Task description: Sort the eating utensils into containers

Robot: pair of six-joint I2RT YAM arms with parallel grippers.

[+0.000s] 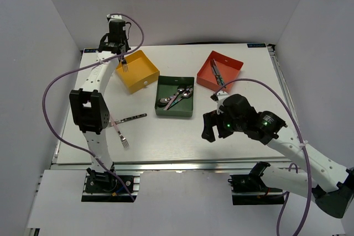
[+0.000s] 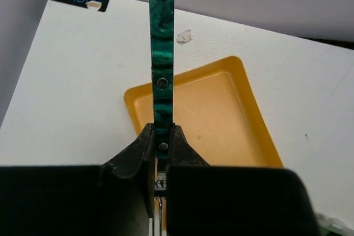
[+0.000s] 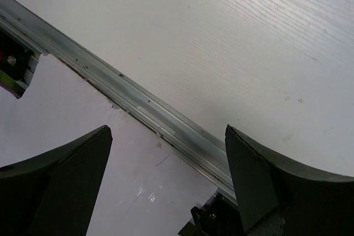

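Observation:
My left gripper (image 1: 118, 48) (image 2: 161, 138) is shut on a teal-green-handled fork (image 2: 161, 53). The fork hangs upright, tines (image 1: 125, 66) down, over the far-left part of the yellow tray (image 1: 141, 75) (image 2: 221, 114). The dark green tray (image 1: 175, 110) holds spoons (image 1: 178, 96). Knives (image 1: 217, 73) lie in the red-orange tray (image 1: 229, 64). A pink-handled fork (image 1: 119, 131) and another slim utensil (image 1: 131, 118) lie on the table beside the left arm. My right gripper (image 1: 210, 129) (image 3: 168, 153) is open and holds nothing, above the table's front edge.
The left arm's black joint housing (image 1: 87, 109) stands over the two loose utensils' left ends. A metal rail (image 3: 166, 122) runs along the table's near edge below the right gripper. A purple cable (image 1: 265, 89) loops over the table's right side.

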